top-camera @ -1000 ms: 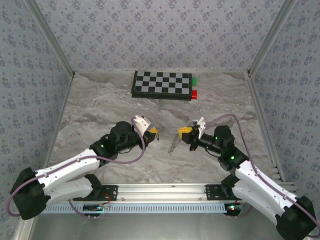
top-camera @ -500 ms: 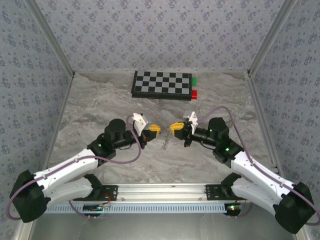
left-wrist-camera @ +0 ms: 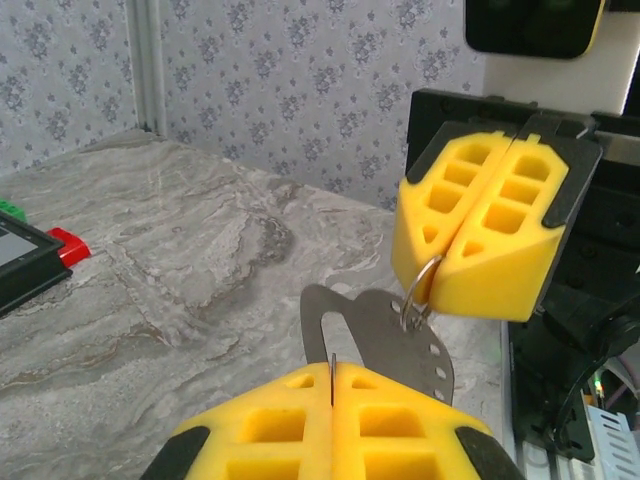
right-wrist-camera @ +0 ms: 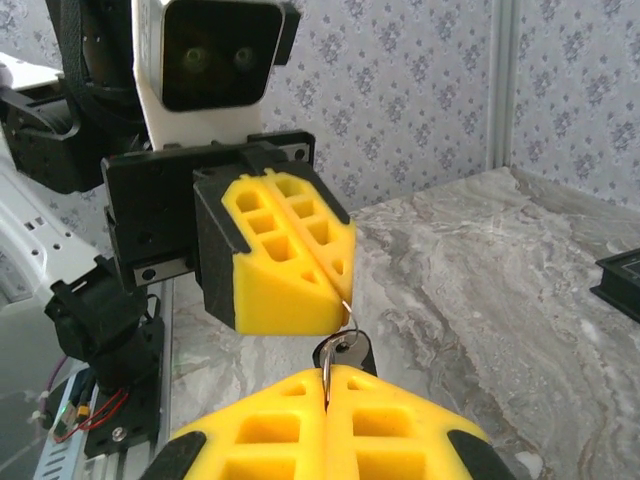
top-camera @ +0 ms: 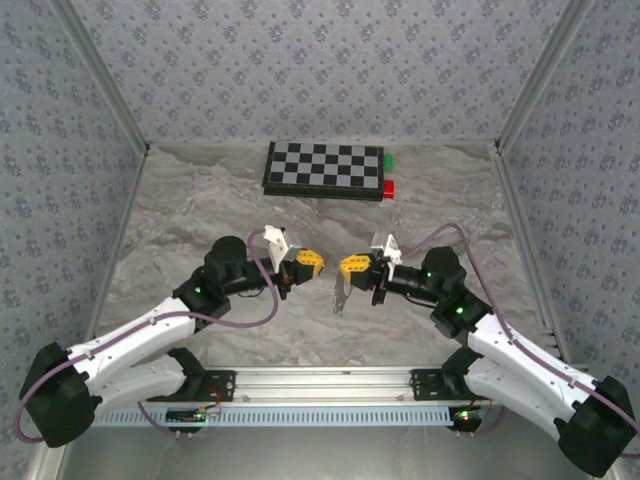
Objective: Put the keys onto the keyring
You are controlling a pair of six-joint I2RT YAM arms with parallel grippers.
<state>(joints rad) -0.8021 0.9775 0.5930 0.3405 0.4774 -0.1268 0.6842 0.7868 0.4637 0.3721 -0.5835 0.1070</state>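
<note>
Left gripper point(top-camera: 305, 264) pinched fully shut; a thin wire loop pokes from the seam, the key's head hanging from it below the pads. Right gripper point(top-camera: 352, 266) faces it, just apart, clamped on the keyring point(left-wrist-camera: 378, 335), which dangles above the table point(top-camera: 200, 210). We can't tell whether key touches ring; chessboard point(top-camera: 323, 168) well behind

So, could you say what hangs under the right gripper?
The silver-grey keyring hangs there by a small loop; the loop's top is hidden between the right gripper's shut fingers.
</note>
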